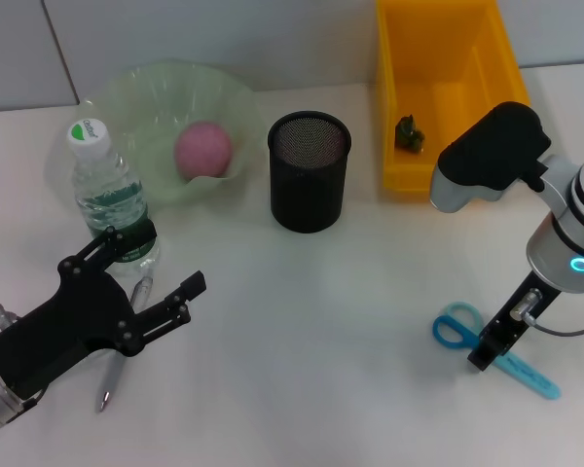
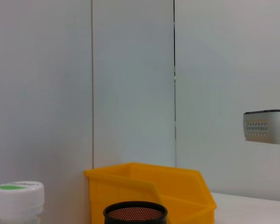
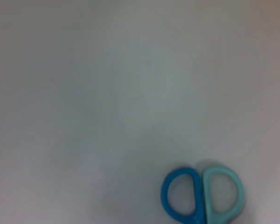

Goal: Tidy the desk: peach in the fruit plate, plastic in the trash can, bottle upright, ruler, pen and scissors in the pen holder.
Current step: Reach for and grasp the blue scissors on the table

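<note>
The left gripper (image 1: 165, 292) covers the middle of the pen (image 1: 110, 382) and the bottle's (image 1: 112, 199) lower part. The right gripper (image 1: 489, 352) hides the middle of the scissors (image 1: 455, 326); its fingers can be seen. The yellow bin (image 1: 438, 88) is cut by the top edge.

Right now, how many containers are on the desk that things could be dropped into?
3: the pale green fruit plate at the far left holding the peach, the black mesh pen holder in the middle, and the yellow bin at the far right.
</note>
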Tool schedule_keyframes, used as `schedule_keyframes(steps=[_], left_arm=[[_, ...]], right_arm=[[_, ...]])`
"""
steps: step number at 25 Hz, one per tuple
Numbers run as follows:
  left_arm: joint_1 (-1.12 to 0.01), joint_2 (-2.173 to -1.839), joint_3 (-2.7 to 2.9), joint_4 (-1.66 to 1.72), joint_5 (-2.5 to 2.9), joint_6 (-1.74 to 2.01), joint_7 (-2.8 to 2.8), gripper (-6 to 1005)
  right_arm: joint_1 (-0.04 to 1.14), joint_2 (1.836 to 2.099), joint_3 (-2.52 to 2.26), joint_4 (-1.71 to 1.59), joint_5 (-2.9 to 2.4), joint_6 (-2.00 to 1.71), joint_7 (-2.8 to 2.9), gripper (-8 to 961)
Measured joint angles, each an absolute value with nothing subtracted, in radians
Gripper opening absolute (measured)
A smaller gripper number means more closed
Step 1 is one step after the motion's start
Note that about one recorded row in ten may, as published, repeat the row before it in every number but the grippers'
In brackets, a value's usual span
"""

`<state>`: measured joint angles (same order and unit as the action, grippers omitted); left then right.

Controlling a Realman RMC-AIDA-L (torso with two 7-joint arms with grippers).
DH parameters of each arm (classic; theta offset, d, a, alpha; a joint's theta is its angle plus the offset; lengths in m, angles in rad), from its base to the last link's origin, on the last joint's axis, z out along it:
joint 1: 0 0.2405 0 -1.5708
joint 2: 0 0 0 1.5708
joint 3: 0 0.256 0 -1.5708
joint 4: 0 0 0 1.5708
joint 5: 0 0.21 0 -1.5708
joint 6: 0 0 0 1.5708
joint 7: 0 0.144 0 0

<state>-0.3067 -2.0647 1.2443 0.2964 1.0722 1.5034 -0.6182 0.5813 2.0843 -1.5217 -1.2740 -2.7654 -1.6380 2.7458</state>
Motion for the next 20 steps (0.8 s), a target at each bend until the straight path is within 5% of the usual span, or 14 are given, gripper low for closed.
schedule_keyframes(steps=[20], left_arm=[[-0.307, -2.065, 1.246, 0.296, 1.072, 1.506, -0.618, 811]], right_arm=[[0.596, 2.084, -1.522, -1.241, -2.76, -1.638, 2.753, 497]])
